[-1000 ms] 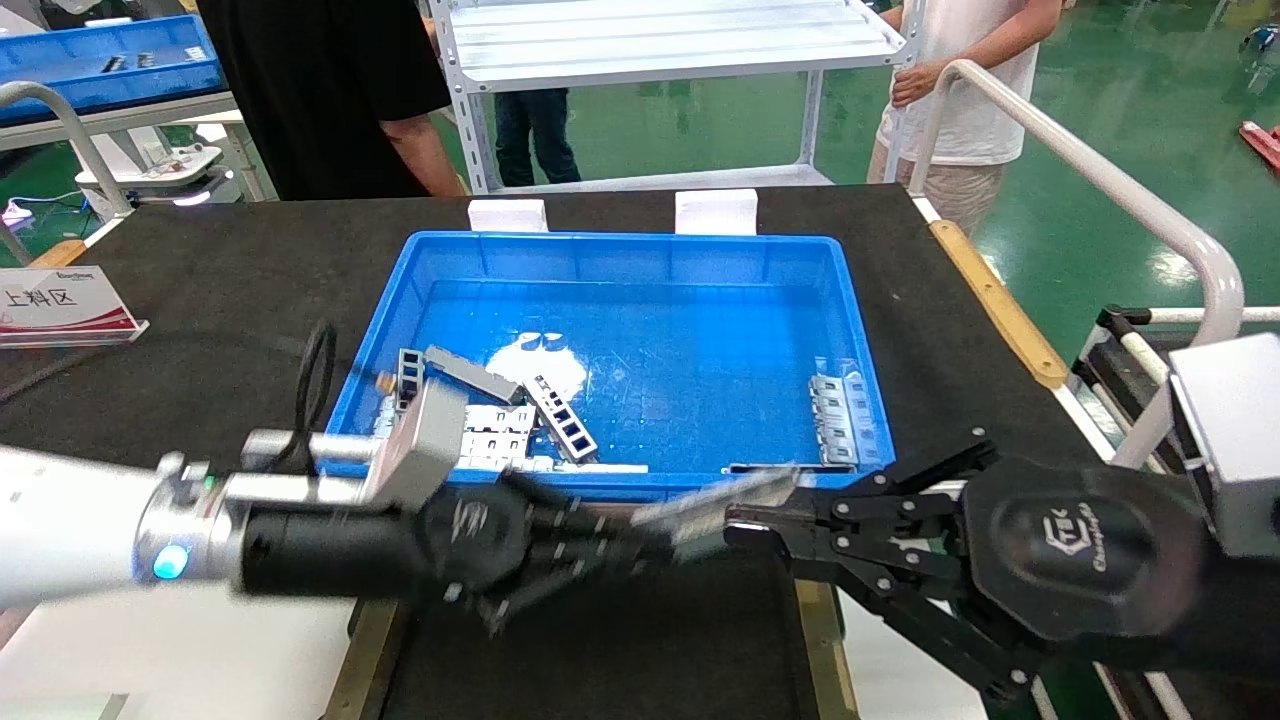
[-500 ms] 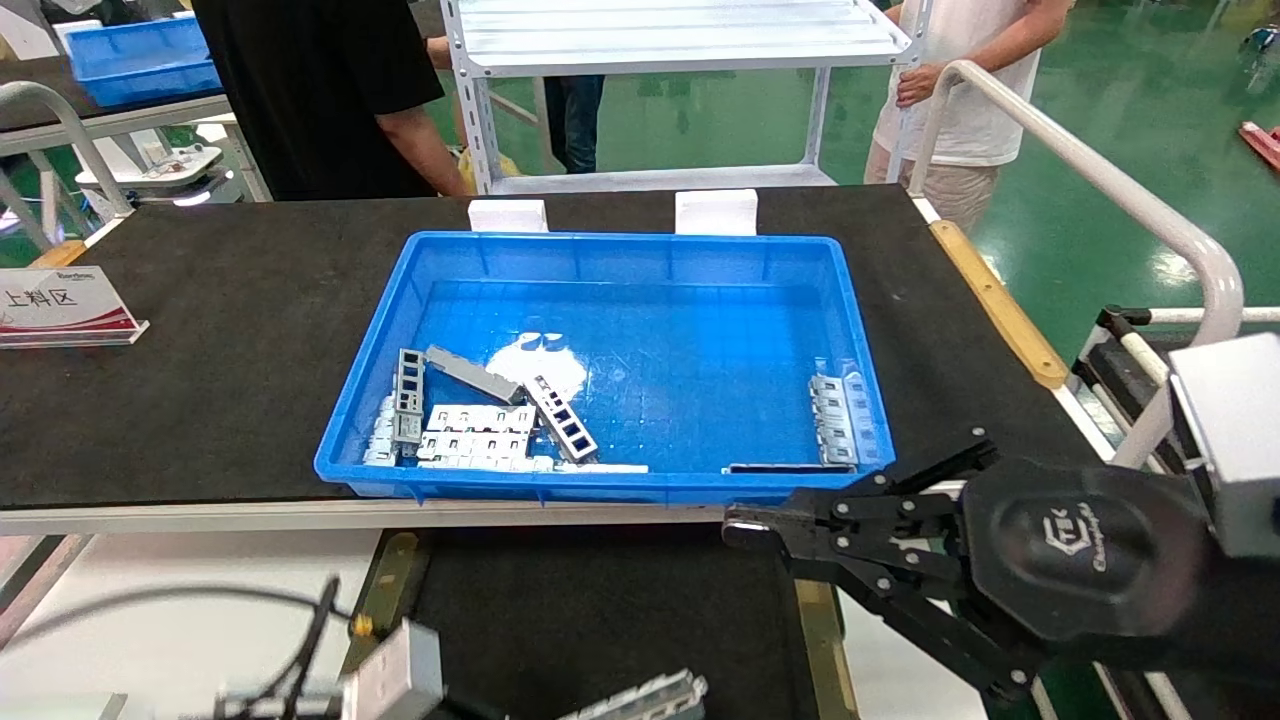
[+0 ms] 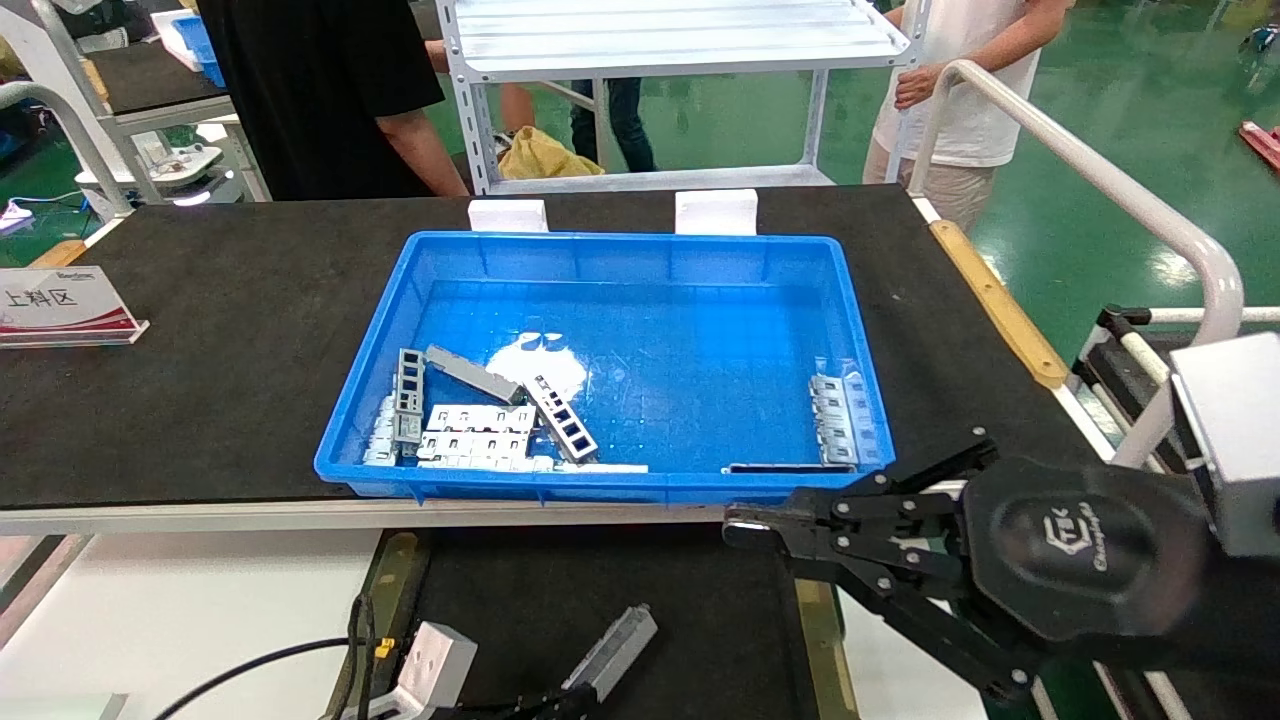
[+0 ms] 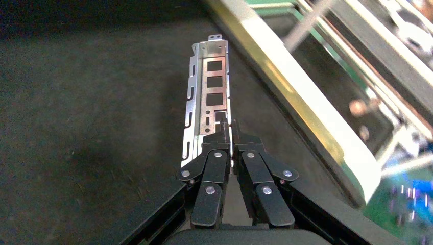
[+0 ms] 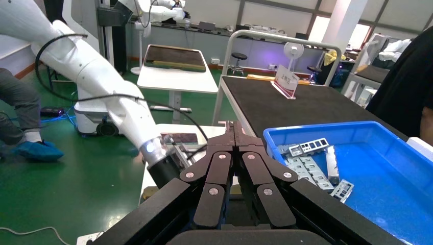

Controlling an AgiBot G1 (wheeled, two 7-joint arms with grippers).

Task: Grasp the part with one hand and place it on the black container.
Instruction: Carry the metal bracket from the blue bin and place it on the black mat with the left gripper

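Observation:
My left gripper (image 3: 548, 703) is at the bottom edge of the head view, shut on the near end of the part (image 3: 612, 648), a slim silver-grey slotted bar. The left wrist view shows the gripper (image 4: 229, 126) pinching the part (image 4: 207, 87), which points away from it low over the black container (image 4: 92, 117). I cannot tell whether the part touches the surface. The black container (image 3: 620, 580) lies below the table's front edge, between olive-brass strips (image 3: 385, 600). My right gripper (image 3: 742, 522) is shut and empty, parked by the blue bin's front right corner; it also shows in the right wrist view (image 5: 234, 125).
The blue bin (image 3: 400, 290) sits on the black table mat and holds white slotted plates (image 3: 475, 430), grey bars (image 3: 560, 418) and a stack at its right (image 3: 835, 420). A sign (image 3: 60, 300) stands at far left. People stand behind the table. A white rail (image 3: 1100, 170) runs at the right.
My left gripper has carried the part from the bin's front edge down and toward me, over the black container. The right arm has not moved.

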